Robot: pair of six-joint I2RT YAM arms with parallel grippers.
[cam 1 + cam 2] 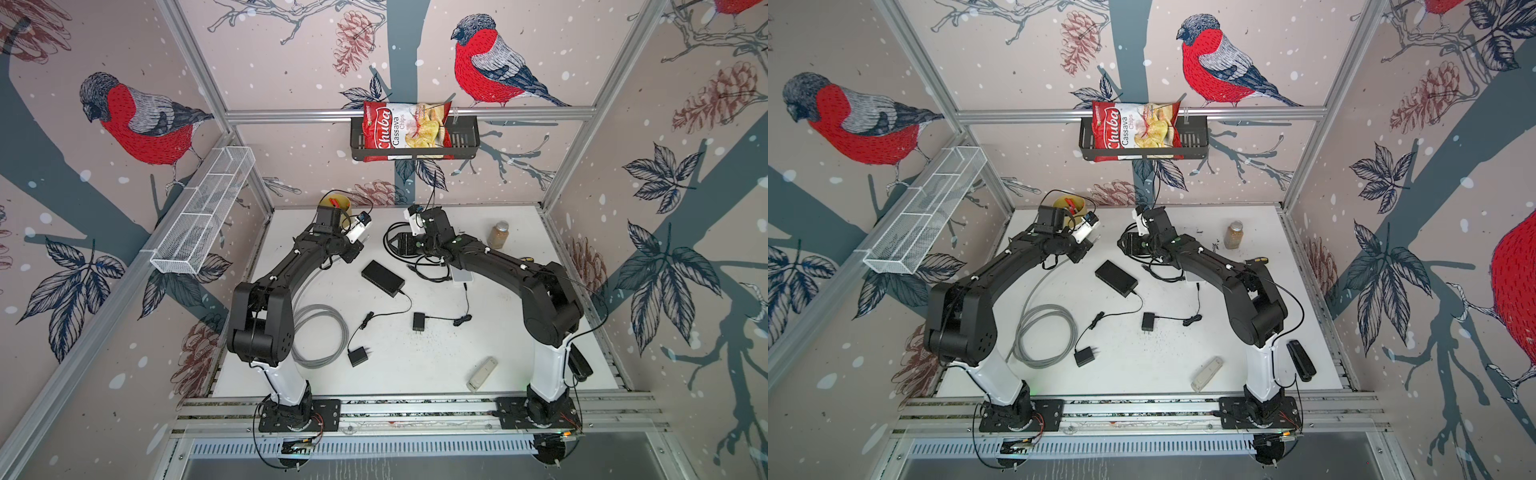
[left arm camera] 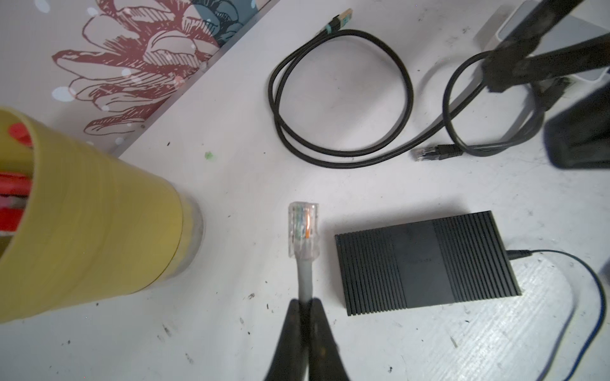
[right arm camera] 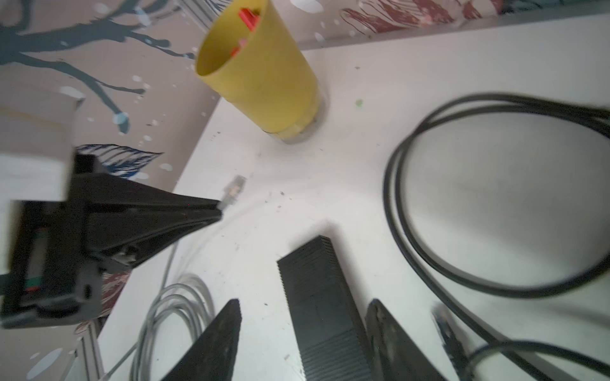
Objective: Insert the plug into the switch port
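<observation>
1. Surroundings: a yellow cup (image 2: 92,231) stands at 11 o'clock from the network switch (image 2: 425,260). A coiled black Ethernet cable (image 2: 340,95) lies at 1 o'clock.
2. Left gripper (image 2: 305,301): jaws clamped on the grey cable (image 2: 305,280) just behind the clear RJ45 plug (image 2: 303,231). The plug is beside the switch, not touching.
3. Right gripper (image 3: 303,301): jaws apart, held well above the table.
4. Surface: scuffed white table (image 2: 231,330).

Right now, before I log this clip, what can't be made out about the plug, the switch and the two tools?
- Ports: no view shows them; the left wrist view shows only the ribbed top of the switch.
- Plug: clear only in the left wrist view; in both top views it is too small to pick out.
- Right tool: the right wrist view is blurred, but the top views show it clear of the switch.
</observation>
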